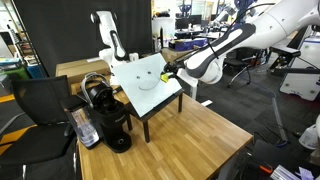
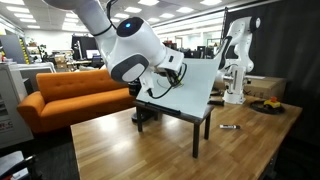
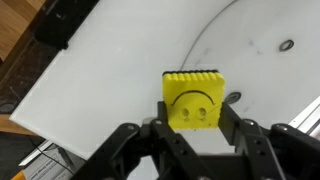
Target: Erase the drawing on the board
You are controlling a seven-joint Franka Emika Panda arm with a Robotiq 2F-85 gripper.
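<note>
**Yellow block gripped at the tilted board, smiley face unwiped**

In an exterior view, the board (image 1: 140,75) was seen tilted on its dark stand on the wooden table (image 1: 190,140). The drawing (image 1: 146,82) was intact near its middle, and the gripper (image 1: 169,72) was set at the board's edge. A black coffee machine (image 1: 108,118) stood just beside the stand. In an exterior view, the board (image 2: 190,85) was viewed at a shallow angle, so only a curved line of the drawing could be made out. The gripper was largely masked by the wrist, and a coil of black cable lay around a yellow emergency stop. In the wrist view, the jaws were seen clamped on a yellow block (image 3: 195,95). Only an arc and dots of the drawing (image 3: 287,45) were caught, the rest being cut off.
</note>
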